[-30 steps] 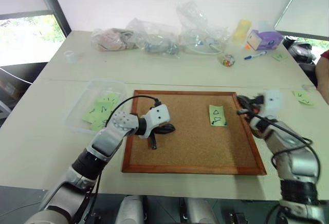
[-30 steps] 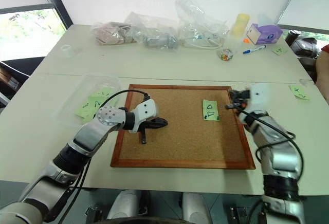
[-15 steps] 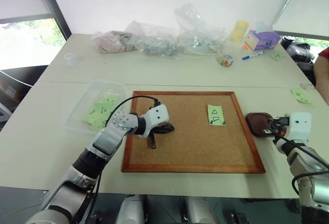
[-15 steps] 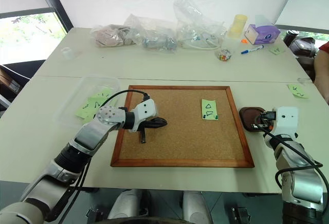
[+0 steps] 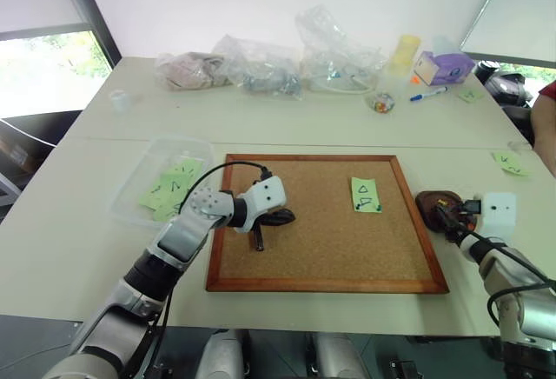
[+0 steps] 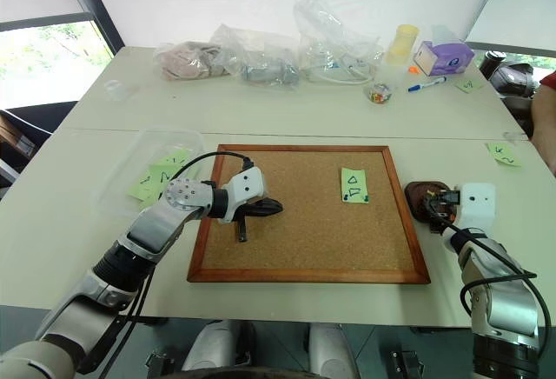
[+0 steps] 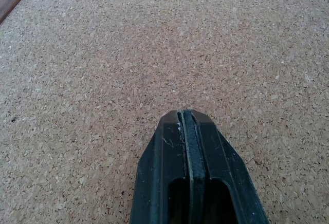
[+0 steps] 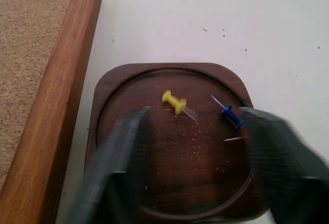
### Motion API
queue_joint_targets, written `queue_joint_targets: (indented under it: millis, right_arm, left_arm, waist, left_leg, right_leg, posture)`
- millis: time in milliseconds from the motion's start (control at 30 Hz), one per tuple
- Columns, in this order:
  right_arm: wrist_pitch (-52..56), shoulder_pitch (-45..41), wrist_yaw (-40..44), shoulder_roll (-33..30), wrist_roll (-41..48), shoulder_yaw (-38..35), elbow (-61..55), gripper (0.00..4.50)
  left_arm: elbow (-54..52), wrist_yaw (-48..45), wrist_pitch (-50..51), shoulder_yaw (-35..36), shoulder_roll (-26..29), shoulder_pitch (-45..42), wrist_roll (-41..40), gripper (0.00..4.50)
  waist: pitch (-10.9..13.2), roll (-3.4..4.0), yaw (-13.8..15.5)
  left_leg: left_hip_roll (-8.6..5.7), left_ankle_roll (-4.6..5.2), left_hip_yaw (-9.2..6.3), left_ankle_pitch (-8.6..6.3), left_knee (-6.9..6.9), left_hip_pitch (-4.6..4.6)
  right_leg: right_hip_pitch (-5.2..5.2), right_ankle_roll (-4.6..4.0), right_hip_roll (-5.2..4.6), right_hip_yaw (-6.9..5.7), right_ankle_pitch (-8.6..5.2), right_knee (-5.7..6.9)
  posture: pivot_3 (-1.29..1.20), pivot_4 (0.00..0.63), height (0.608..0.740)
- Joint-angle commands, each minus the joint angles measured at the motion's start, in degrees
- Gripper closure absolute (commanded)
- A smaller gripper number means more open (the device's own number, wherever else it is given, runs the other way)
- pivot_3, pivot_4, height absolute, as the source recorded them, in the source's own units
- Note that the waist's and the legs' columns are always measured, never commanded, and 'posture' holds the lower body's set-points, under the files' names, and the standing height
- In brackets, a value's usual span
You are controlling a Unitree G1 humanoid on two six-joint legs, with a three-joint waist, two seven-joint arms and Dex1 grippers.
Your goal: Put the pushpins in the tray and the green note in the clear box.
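Observation:
The dark brown tray (image 8: 118, 80) sits just right of the cork board. At least three pushpins lie in it, a yellow one (image 8: 175, 102), a blue one (image 8: 231, 116) and a red one. My right gripper (image 8: 195, 112) hangs low over the tray, open, with a finger on either side of the pins and nothing between them. The green note (image 5: 366, 195), with two black triangles on it, lies on the board's right half. My left gripper (image 5: 282, 218) rests shut and empty over the left half of the cork, far from the note. The clear box (image 5: 130, 192) stands left of the board.
The wood-framed cork board (image 5: 321, 257) takes up the table's middle. Several green notes (image 5: 169, 188) lie in the clear box. Plastic bags (image 5: 261, 66), a yellow cup (image 5: 406, 49), a purple box (image 5: 445, 68) and a marker (image 5: 430, 94) line the back. A person (image 5: 547, 127) shows at the right edge.
My right gripper came down and to the right from the board's right edge to the tray, then opened over it. The left arm has stayed still.

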Motion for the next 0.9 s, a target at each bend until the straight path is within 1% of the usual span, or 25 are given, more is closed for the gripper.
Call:
queue_joint_targets:
  millis: [33,200,300,433,533,600,667,900]
  right_arm:
    - [-0.27,-0.82,-0.40,-0.11,0.00,-1.08,-0.68,0.06]
    - [-2.09,-0.84,-1.04,0.07,-0.03,-2.10,-1.99,0.06]
    - [-5.13,-0.23,0.72,0.57,1.87,-2.47,-7.92,0.06]
    - [-5.94,1.77,5.05,0.49,3.46,1.06,-14.99,0.06]
    - [-2.90,2.73,7.40,1.68,5.24,6.31,-17.99,0.06]
    - [-2.31,2.95,7.39,2.88,4.40,9.51,-17.33,0.06]
    - [-2.76,3.02,6.79,4.21,3.28,11.12,-15.86,0.06]
    - [-4.10,3.46,6.12,6.46,2.15,12.52,-13.11,0.06]
  left_arm:
    - [1.04,0.33,0.82,-1.55,0.00,0.82,1.56,4.50]
    - [0.82,0.42,0.79,-1.50,0.09,0.91,1.59,4.50]
    - [0.60,0.30,0.73,-1.32,0.41,1.08,1.51,4.50]
    - [0.51,0.13,0.60,-1.19,0.74,1.26,1.46,4.50]
    - [0.88,-0.06,0.34,-1.37,0.65,1.00,1.54,4.50]
    - [1.41,-0.11,0.12,-1.48,0.42,0.62,1.64,4.50]
    - [1.60,-0.12,-0.01,-1.55,0.29,0.46,1.71,4.50]
    - [1.28,-0.02,0.09,-1.46,0.26,0.60,1.71,4.50]
  waist:
    - [0.00,0.00,-0.01]
    - [0.00,0.00,0.00]
    - [-0.01,0.04,-0.02]
    - [-0.03,0.05,-0.10]
    - [-0.04,0.02,-0.08]
    - [-0.04,0.02,-0.06]
    - [-0.04,0.02,-0.01]
    - [-0.04,0.02,0.01]
  left_leg:
    - [0.00,0.00,0.00,0.00,0.00,0.00]
    - [0.00,0.00,0.00,0.00,0.00,0.00]
    - [0.00,0.00,0.00,0.00,0.00,0.00]
    - [0.01,0.00,-0.03,0.00,0.00,0.00]
    - [0.01,0.00,-0.03,0.00,-0.01,0.00]
    - [0.02,0.01,-0.03,-0.01,-0.01,0.00]
    - [0.01,0.01,-0.03,-0.01,-0.01,-0.01]
    - [0.00,0.01,-0.03,-0.01,0.00,-0.04]
  right_leg:
    - [0.00,0.00,0.00,0.00,0.00,0.00]
    - [0.00,0.00,0.00,0.00,0.00,0.00]
    - [0.00,0.00,0.00,0.00,0.00,0.00]
    - [0.00,0.02,0.02,-0.01,0.00,0.00]
    - [0.00,0.01,0.02,-0.01,0.00,-0.01]
    - [0.00,0.01,0.02,-0.02,-0.01,-0.01]
    - [0.00,0.00,0.00,-0.02,-0.01,-0.01]
    - [-0.02,-0.01,-0.01,-0.02,-0.01,-0.03]
  posture:
    - [0.00,0.150,0.737]
    - [0.00,0.150,0.737]
    - [0.00,0.150,0.737]
    - [0.00,0.150,0.737]
    - [0.00,0.150,0.737]
    - [0.00,0.150,0.737]
    - [0.00,0.150,0.737]
    - [0.00,0.150,0.737]
